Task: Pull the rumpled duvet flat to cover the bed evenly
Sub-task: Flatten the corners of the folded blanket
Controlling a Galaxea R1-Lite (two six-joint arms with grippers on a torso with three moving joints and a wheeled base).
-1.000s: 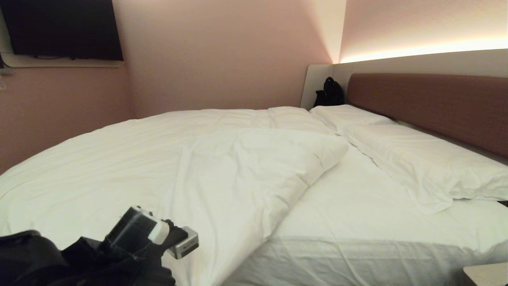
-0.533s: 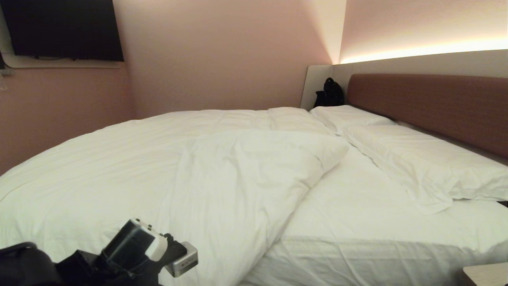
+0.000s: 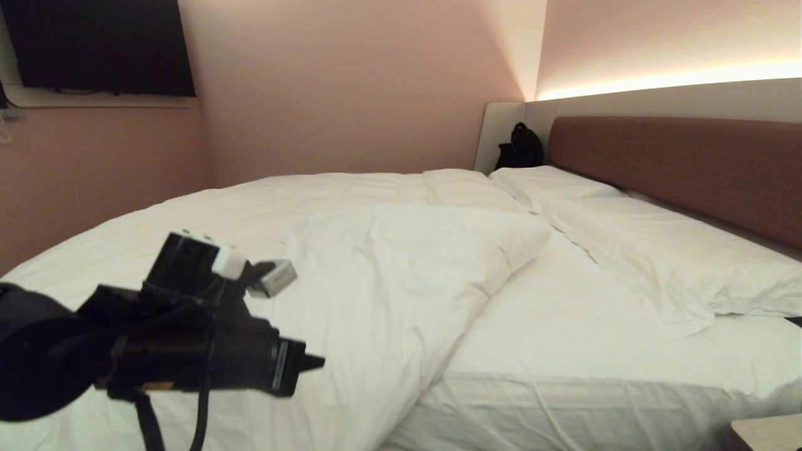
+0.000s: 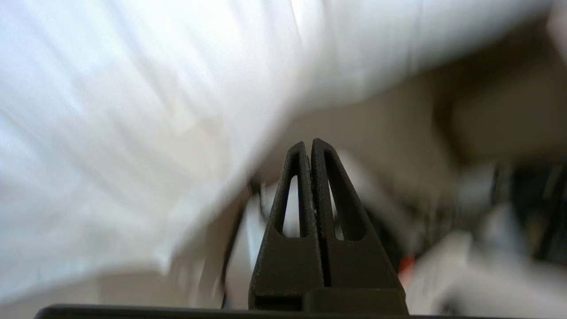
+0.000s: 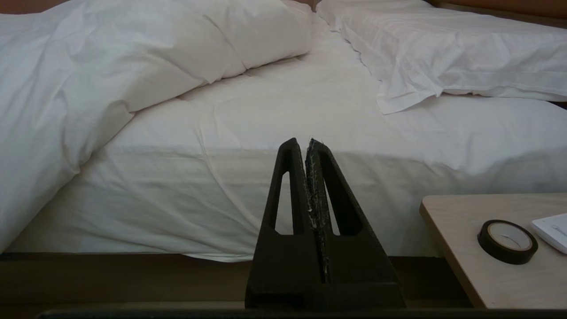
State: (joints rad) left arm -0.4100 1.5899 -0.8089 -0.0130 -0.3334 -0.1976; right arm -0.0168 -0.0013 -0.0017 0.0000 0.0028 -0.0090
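The white duvet (image 3: 326, 275) covers the left and far part of the bed (image 3: 564, 332). Its near right corner (image 3: 507, 238) is folded back, so the fitted sheet lies bare beside the pillows. My left gripper (image 3: 316, 361) hangs above the duvet's near left part, pointing right, shut and empty. In the left wrist view the shut gripper (image 4: 308, 144) has the blurred duvet (image 4: 133, 110) beyond it. My right gripper (image 5: 308, 142) is parked low beside the bed, shut on nothing, facing the mattress side (image 5: 199, 195).
Two pillows (image 3: 664, 257) lie along the brownish-red headboard (image 3: 677, 163). A black bag (image 3: 519, 147) sits in the far corner, and a dark screen (image 3: 100, 47) hangs on the left wall. The bedside table (image 5: 487, 266) at the near right carries a tape roll (image 5: 507, 241).
My left arm has risen from the bed's near edge to above the duvet, its gripper still shut. The duvet's near fold lies slightly further right. The right arm has not moved.
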